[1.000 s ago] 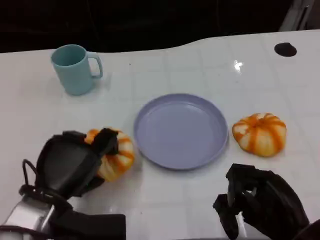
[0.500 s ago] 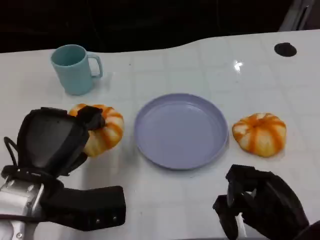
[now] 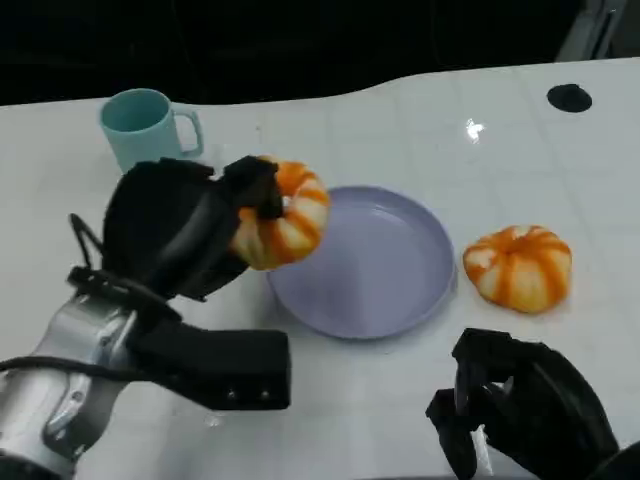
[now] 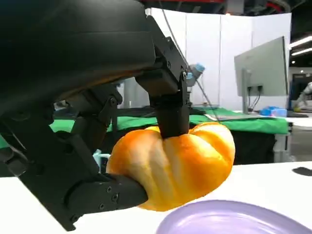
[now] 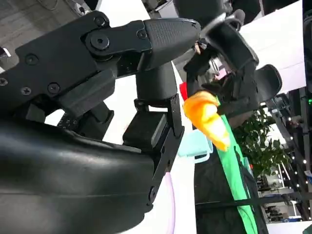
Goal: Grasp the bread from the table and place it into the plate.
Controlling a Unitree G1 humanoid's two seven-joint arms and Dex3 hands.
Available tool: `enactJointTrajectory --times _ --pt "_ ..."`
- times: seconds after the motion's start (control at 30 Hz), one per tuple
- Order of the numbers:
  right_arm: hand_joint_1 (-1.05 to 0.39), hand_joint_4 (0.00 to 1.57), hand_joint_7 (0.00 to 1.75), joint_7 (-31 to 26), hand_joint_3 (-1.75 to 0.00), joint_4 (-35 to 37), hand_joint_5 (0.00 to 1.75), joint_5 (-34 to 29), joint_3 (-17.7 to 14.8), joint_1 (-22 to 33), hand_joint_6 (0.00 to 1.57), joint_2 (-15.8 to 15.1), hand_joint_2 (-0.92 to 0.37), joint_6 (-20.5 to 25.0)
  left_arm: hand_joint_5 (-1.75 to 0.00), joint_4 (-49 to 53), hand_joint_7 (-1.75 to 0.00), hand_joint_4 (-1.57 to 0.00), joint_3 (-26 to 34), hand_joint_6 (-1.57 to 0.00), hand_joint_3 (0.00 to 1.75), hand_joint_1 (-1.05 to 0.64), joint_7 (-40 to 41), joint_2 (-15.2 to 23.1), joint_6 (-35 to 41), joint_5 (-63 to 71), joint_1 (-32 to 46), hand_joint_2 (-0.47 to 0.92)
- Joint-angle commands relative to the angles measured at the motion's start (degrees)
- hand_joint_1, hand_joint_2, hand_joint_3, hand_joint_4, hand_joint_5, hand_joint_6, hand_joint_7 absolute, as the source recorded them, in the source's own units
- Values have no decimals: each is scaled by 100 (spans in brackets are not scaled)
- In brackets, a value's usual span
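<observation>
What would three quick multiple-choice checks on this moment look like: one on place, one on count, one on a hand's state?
1. Where is the held bread?
A. over the plate's left rim
B. inside the mug
C. on the table beside the right hand

2. How many breads show in the head view?
A. one
B. two
C. four

3. What is the left hand doing?
A. resting flat on the table
B. holding the mug
C. gripping a bread, lifted

Answers:
1 A, it hangs at the edge of the plate.
2 B, the second bread lies right of the plate.
3 C, fingers wrap the bread.
</observation>
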Motion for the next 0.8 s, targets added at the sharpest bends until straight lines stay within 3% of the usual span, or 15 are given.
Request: enactJointTrajectory --times 0.03,0.17,0.3,0.33,0.37,0.43,0.47,0.63,0.73,0.8 --pt "-95 120 147 28 -42 -29 163 44 -41 31 105 -63 -74 4 -175 298 -160 -98 -113 -80 132 -26 356 -139 -47 93 -334 26" --pt "-95 120 147 28 -43 -27 164 23 -41 36 105 -61 -74 -33 -175 571 -166 -99 -228 -78 138 -26 294 -263 -329 -114 -575 24" --pt "-95 120 147 39 -43 -39 164 43 -44 43 104 -59 -74 -24 -175 986 -174 -98 -354 -73 131 -28 79 -417 -524 -311 -848 26" --pt "-95 120 147 49 -43 -35 164 40 -44 45 104 -60 -74 -41 -175 1121 -148 -98 -388 -80 121 -29 -5 -458 -558 -376 -928 30" --pt "-96 120 147 45 -43 -43 164 44 -45 49 104 -61 -74 -29 -175 1272 -141 -99 -418 -83 115 -29 -81 -507 -597 -455 -1009 31" --pt "-96 120 148 42 -43 -50 164 44 -45 55 105 -60 -74 -28 -175 1564 -152 -99 -473 -81 108 -28 -135 -601 -673 -552 -1151 32" --pt "-96 121 148 40 -43 -53 164 39 -45 56 105 -62 -74 -31 -175 1713 -157 -99 -511 -80 113 -27 -148 -657 -687 -572 -1223 33" --pt "-96 121 149 25 -43 -88 164 37 -39 70 104 -61 -74 -14 -175 2343 -160 -100 -686 -80 121 -26 -109 -848 -808 -602 -1497 34" --pt "-96 121 149 13 -43 -127 164 51 -30 93 104 -54 -73 16 -175 2758 -173 -99 -764 -75 119 -26 -44 -977 -932 -632 -1627 33" --pt "-96 121 149 8 -43 -139 164 41 -24 103 104 -53 -73 12 -175 2976 -171 -95 -791 -69 117 -26 -135 -1010 -1040 -714 -1686 40"
